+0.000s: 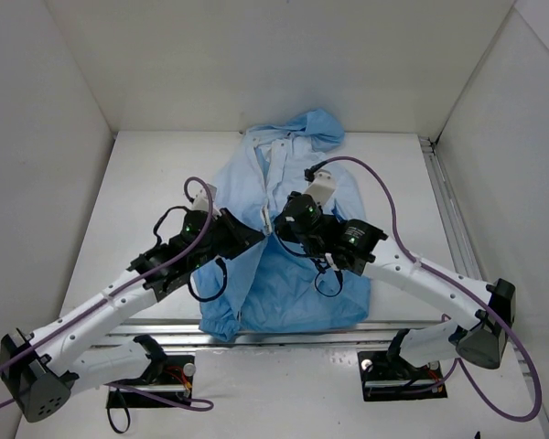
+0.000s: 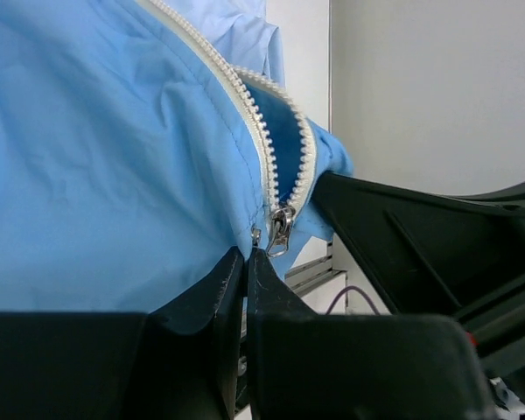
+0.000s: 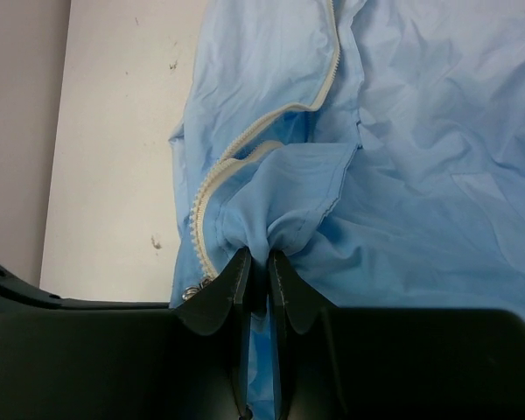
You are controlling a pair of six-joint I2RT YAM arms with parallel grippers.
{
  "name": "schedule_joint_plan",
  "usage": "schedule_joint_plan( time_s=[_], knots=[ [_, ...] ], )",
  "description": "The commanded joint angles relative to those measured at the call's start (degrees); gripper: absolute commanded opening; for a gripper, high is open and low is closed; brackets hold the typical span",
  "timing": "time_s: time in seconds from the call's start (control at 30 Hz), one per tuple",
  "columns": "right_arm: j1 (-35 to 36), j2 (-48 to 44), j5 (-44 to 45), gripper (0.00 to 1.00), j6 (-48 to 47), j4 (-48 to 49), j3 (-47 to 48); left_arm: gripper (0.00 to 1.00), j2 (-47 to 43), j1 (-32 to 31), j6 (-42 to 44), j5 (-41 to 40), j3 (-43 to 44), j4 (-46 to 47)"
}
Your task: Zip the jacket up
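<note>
The light blue jacket (image 1: 284, 210) lies on the white table (image 1: 146, 201), hood (image 1: 316, 128) at the far end, lifted in the middle where both grippers meet. My left gripper (image 1: 259, 234) is shut on the jacket's edge right beside the metal zipper slider (image 2: 280, 229); the white zipper teeth (image 2: 261, 144) run up from the slider and are parted above it. My right gripper (image 1: 278, 225) is shut on a bunched fold of jacket fabric (image 3: 280, 188) next to the zipper teeth (image 3: 212, 184). The slider also shows low left in the right wrist view (image 3: 191, 291).
White walls (image 1: 64, 119) enclose the table on three sides. An aluminium rail (image 1: 448, 210) runs along the right side and another along the near edge (image 1: 284, 329). Purple cables (image 1: 389, 206) loop off both arms.
</note>
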Motion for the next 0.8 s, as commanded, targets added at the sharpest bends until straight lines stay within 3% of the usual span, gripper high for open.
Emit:
schedule_joint_plan(
  time_s=[0.0, 0.17, 0.43, 0.57, 0.63, 0.77],
  knots=[
    [-0.7, 0.24, 1.14, 0.0, -2.31, 4.74, 3.09, 0.0, 0.06, -0.31, 6.86, 2.82, 6.64, -3.83],
    [-1.84, -0.81, -0.17, 0.01, -8.1, 4.74, 1.95, 0.0, 0.06, 2.32, 10.03, 5.27, 9.72, -7.26],
    [-6.4, -3.0, -8.96, 0.36, -25.49, 4.65, 4.93, 0.0, 2.43, 6.71, 14.08, 12.56, 15.61, -17.28],
    [-6.59, -4.67, -13.61, 0.35, -34.91, 4.74, 6.43, 0.0, 4.27, 8.12, 16.01, 15.38, 18.95, -22.28],
    [-6.76, -5.64, -19.57, 0.3, -39.55, 4.74, 6.08, 0.0, 5.68, 8.66, 17.59, 17.57, 21.32, -24.75],
    [-6.33, -7.14, -31.45, 0.29, -45.11, 4.92, 3.98, 0.0, 8.23, 9.18, 19.61, 20.04, 24.84, -28.53]
  ],
)
